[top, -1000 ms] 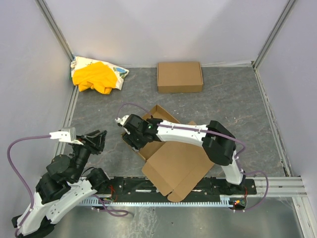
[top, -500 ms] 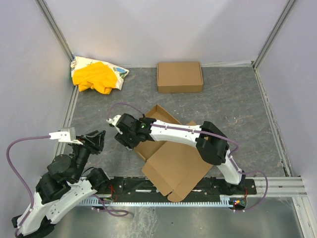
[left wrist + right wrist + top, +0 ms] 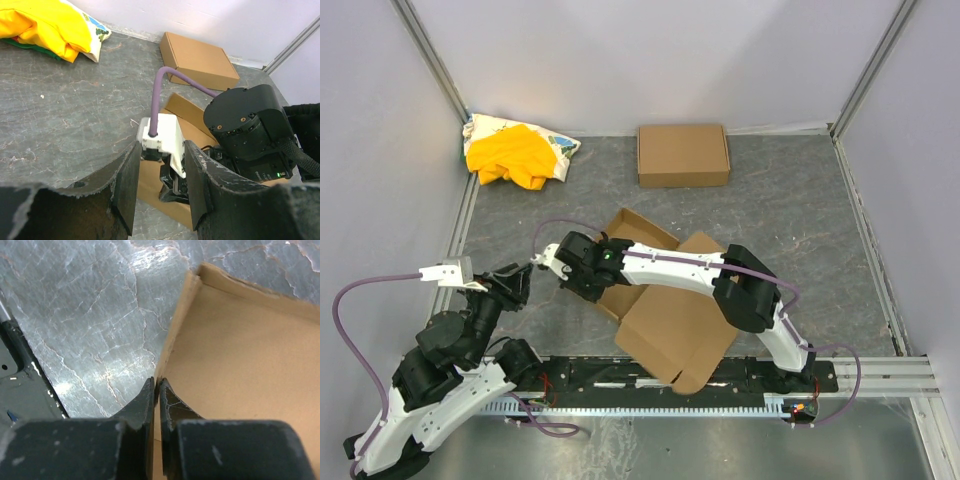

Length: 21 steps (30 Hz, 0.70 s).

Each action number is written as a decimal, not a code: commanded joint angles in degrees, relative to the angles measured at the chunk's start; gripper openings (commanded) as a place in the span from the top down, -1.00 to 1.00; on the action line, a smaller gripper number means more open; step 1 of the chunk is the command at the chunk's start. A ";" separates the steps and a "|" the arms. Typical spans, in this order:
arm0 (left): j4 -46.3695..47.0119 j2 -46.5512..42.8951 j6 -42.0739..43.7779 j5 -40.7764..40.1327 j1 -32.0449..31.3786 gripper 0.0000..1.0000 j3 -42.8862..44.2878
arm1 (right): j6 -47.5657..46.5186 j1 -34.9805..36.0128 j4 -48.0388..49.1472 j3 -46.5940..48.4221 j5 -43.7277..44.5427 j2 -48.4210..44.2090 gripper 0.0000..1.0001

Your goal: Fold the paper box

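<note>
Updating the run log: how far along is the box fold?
Early. Done: the paper box has tray walls partly raised. In hand: the right hand pinches one side wall; the left hand hangs open, off it. Left: lid flap lies open, unclosed.

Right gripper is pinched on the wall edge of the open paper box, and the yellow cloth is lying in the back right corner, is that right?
Not quite. The yellow cloth lies in the back left corner, not the back right; the top external view shows it. The rest holds: the right gripper is pinched on the wall edge of the open paper box.
</note>
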 commanded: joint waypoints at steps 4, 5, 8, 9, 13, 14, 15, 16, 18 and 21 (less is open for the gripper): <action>0.77 0.96 -1.35 -1.21 0.00 0.04 -0.09 | -16.60 0.35 -4.76 -5.30 -3.12 -4.63 0.97; 0.77 0.84 -1.35 -1.21 0.03 0.04 -0.07 | -19.52 0.37 -3.91 -7.62 -3.71 -6.67 0.97; 0.60 0.34 -1.51 -1.42 0.02 0.04 0.14 | -30.29 0.29 -2.35 -16.19 -7.27 -13.77 0.97; 0.53 0.12 -1.57 -1.59 0.06 0.04 0.11 | -32.81 0.22 -2.49 -18.77 -8.01 -16.23 0.97; 0.42 -0.18 -1.63 -1.67 0.12 0.04 0.11 | -35.14 0.30 -3.35 -28.18 -6.48 -24.07 0.97; 0.42 -0.14 -1.61 -1.58 0.10 0.04 0.11 | -35.96 0.31 -3.39 -30.99 -5.50 -26.01 0.97; 0.42 -0.10 -1.61 -1.49 0.15 0.04 0.11 | -36.51 0.34 -3.78 -33.31 -4.21 -27.99 0.97; 0.48 -0.09 -1.61 -1.44 0.18 0.04 0.11 | -36.34 0.35 -3.68 -35.62 -2.43 -30.10 0.92; 0.51 -0.01 -1.59 -1.33 0.19 0.04 0.11 | -34.25 0.35 -1.81 -40.19 1.15 -34.93 0.60; 0.55 0.00 -1.52 -1.24 0.19 0.04 0.11 | -29.74 0.37 5.02 -46.18 3.08 -45.05 -0.35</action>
